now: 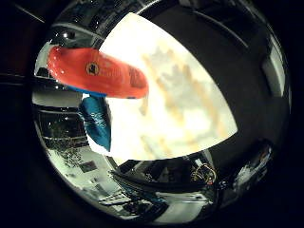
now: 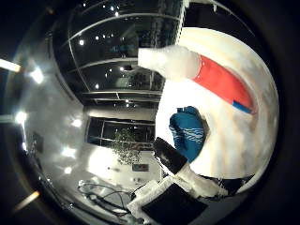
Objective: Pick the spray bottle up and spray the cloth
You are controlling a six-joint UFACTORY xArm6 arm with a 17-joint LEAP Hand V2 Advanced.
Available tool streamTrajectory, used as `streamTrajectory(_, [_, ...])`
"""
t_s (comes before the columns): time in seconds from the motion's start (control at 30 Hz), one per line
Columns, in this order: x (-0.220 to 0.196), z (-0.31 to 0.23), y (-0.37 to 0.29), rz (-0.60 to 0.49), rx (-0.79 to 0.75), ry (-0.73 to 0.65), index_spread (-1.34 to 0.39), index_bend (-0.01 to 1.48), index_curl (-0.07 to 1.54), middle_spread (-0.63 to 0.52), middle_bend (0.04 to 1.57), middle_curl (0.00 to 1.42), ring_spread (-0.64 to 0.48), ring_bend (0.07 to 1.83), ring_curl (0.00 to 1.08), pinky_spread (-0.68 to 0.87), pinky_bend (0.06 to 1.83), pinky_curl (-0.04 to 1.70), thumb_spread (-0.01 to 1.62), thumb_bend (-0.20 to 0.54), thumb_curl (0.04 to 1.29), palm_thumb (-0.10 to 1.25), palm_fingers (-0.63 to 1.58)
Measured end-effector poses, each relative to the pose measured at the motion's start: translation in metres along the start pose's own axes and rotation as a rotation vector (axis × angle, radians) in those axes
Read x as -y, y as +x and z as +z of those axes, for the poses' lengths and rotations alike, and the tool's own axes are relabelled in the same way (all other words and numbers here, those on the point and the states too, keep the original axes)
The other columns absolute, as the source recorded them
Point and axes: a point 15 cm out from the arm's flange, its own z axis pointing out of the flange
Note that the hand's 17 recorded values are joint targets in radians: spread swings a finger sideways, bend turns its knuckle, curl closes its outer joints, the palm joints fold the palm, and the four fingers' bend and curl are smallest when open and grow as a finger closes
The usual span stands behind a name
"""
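The spray bottle's red body (image 1: 99,73) lies close across my palm, with a blue band along its underside. Its white nozzle end (image 2: 171,61) points out past the edge of the white tabletop (image 1: 180,104). A crumpled blue cloth (image 2: 187,131) lies on that tabletop near its edge, beyond the bottle's body and apart from it. My hand (image 2: 180,187) shows as white and black parts, with one black-tipped finger (image 2: 168,157) bent in towards the bottle. The rest of my fingers are hidden.
Dark floor (image 1: 247,71) shows beside the white tabletop. Beyond the table's edge are large dark windows with ceiling lights reflected in them (image 2: 117,70), and a leafy plant (image 2: 125,145) stands by the far wall.
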Motion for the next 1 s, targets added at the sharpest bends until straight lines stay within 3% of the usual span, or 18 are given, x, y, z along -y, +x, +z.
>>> streamTrajectory(1.0, [0.047,0.082,-0.001,0.078,0.091,0.037,-0.12,0.17,0.31,0.07,0.37,0.40,0.13,0.61,0.28,0.26,0.38,0.26,1.04,-0.017,0.36,0.73,0.40])
